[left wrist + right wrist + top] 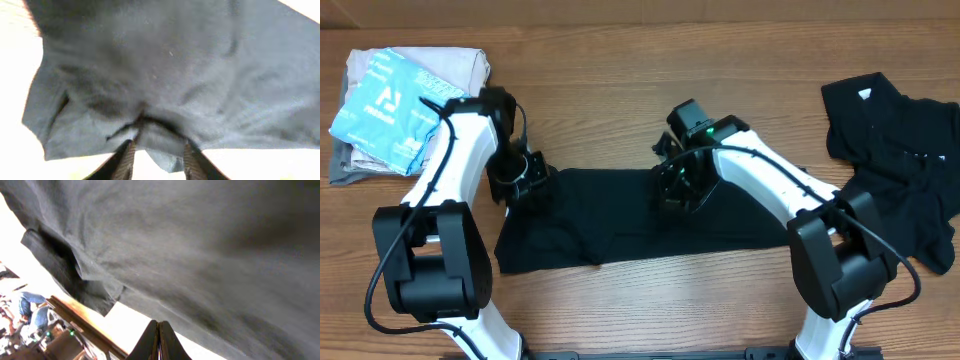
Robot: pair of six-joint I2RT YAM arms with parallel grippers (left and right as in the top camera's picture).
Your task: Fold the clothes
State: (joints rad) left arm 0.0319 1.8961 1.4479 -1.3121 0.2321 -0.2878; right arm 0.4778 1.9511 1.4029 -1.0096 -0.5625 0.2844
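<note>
Overhead: black garment (620,225) spread wide, creased, edges uneven.

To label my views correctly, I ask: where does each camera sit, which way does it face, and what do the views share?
Overhead: fixed above the table, facing down; shows both arms, with the left claw and right claw above the black garment.
Left wrist: on the left arm, facing along its fingers; fabric is bunched below them.
Right wrist: on the right arm, facing along its closed fingers at the garment's edge.
Shared: all three see the same black garment.
</note>
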